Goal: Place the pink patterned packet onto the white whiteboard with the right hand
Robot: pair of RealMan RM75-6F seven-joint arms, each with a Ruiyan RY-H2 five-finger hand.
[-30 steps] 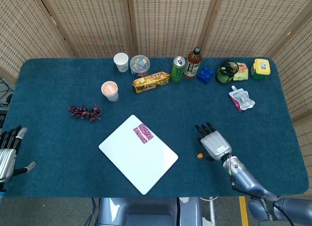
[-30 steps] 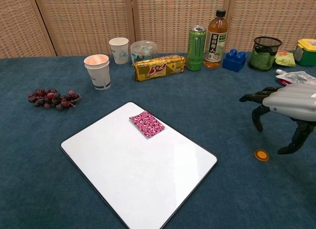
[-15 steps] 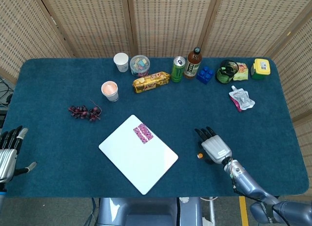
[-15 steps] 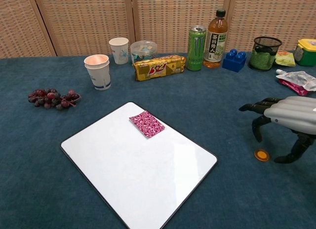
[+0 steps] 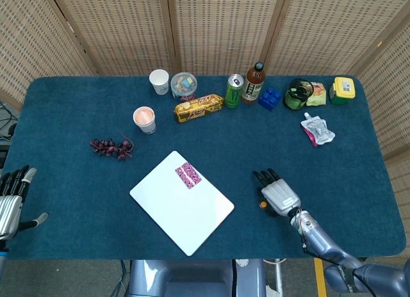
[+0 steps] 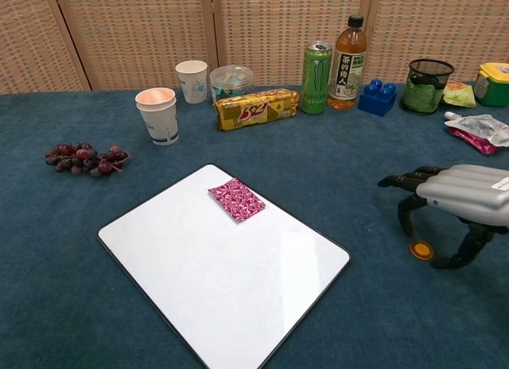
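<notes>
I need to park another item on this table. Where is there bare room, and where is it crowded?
Bare cloth lies between the grapes and the left robot hand, and between the whiteboard and the right robot hand. Most of the whiteboard below the pink patterned packet is free. The back row, white cup to yellow box, is crowded.

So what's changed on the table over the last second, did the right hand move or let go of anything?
The right hand, empty with fingers apart, drew back toward the robot's near edge, coming down beside the small orange disc. It took hold of nothing. The pink patterned packet stayed on the whiteboard; the left hand did not move.
</notes>
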